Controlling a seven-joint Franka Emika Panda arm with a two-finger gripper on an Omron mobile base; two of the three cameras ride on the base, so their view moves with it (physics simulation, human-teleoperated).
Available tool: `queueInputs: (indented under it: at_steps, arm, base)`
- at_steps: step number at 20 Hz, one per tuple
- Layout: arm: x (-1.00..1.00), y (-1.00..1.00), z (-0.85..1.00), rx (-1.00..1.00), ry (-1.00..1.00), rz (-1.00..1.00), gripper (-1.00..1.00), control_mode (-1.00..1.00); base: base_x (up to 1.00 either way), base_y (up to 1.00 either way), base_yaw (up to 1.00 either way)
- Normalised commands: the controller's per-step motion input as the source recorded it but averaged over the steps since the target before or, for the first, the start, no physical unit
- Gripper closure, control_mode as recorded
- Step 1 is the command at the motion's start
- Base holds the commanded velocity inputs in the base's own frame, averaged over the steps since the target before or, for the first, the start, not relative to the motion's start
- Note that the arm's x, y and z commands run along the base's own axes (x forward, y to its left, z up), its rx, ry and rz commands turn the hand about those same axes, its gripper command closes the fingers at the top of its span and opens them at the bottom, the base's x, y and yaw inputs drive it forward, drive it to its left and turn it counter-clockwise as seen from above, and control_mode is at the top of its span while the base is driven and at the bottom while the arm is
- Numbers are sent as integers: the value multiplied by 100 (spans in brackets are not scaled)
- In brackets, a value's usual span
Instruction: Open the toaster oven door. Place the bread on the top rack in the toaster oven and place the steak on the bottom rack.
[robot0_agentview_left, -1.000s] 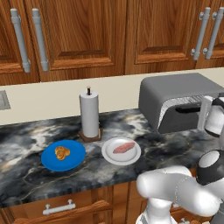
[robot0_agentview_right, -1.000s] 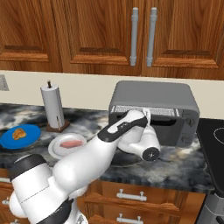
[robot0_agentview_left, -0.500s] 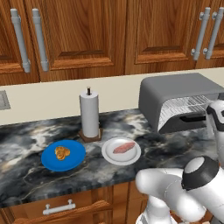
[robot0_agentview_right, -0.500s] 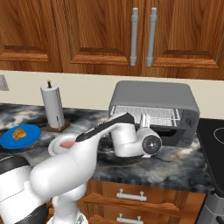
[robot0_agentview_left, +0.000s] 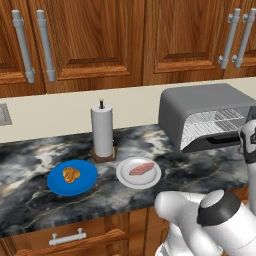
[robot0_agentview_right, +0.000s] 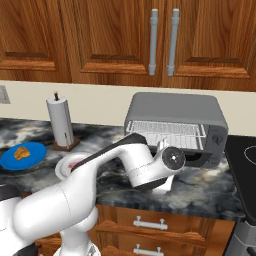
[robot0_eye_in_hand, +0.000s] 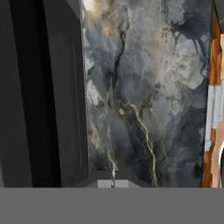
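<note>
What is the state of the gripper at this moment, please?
Gripper: cannot be told; its fingers are not visible, hidden behind the white arm near the dark gray flat toaster oven door.

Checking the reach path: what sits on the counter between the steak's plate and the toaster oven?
Nothing: in the left base view, bare marble counter separates the steak on its white plate from the toaster oven.

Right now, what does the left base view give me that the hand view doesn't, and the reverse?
Left base view alone: the toaster oven with both wire racks exposed, the bread on a blue plate, the steak on a white plate, and the paper-towel roll. Hand view alone: a close look down a dark flat panel, probably the toaster oven door, lying beside bare stone. Both: the marbled counter.
</note>
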Motion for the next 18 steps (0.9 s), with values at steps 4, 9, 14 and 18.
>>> queueInputs:
  at_steps: [4,9,14,18]
  arm:
    - [-37,0,26,0,13,5,-100,-100]
    - [0,0,45,0,6,9,-100,-100]
    - [29,4,34,-1,-6,24,-100,-100]
    - [23,6,39,-7,-13,32,-100,-100]
  base:
    - [0,0,0]
    - [0,0,0]
    - [0,0,0]
    - [0,0,0]
